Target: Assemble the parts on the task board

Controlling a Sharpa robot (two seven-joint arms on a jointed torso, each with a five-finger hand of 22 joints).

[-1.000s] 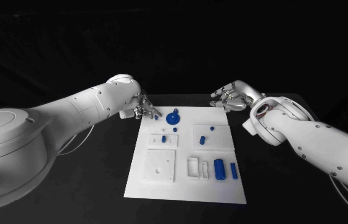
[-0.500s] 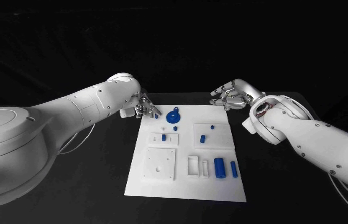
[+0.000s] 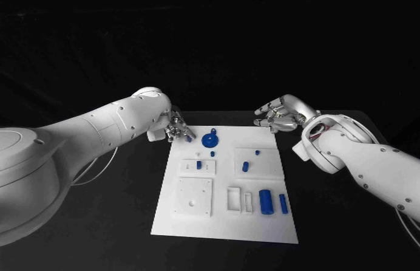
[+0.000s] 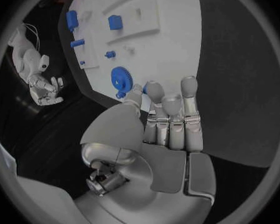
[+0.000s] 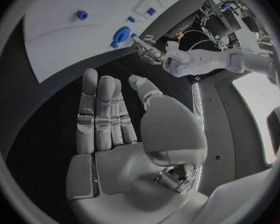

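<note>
Blue plastic, the gear (image 3: 210,141) at the far end of the task board (image 3: 226,228) on the counter looks light, stiff and slick, best pinched at its rim; my left robot hand (image 3: 178,129) hovers beside it empty, fingers apart; my right robot hand (image 3: 278,116) idles open; the left wrist view alone shows the gear's teeth (image 4: 120,77)

I see a dim scene: the room behind the arms is near black, and the counter (image 3: 105,222) swallows most light. The task board (image 3: 226,189) is the brightest thing, evenly lit from above, with soft faint shadows beside its raised blocks. The fingers (image 4: 171,109) catch dull highlights, no hard glare. In both wrist views straight board edges bow strongly toward the dark circular rim, and detail far beyond the fingers goes soft.
</note>
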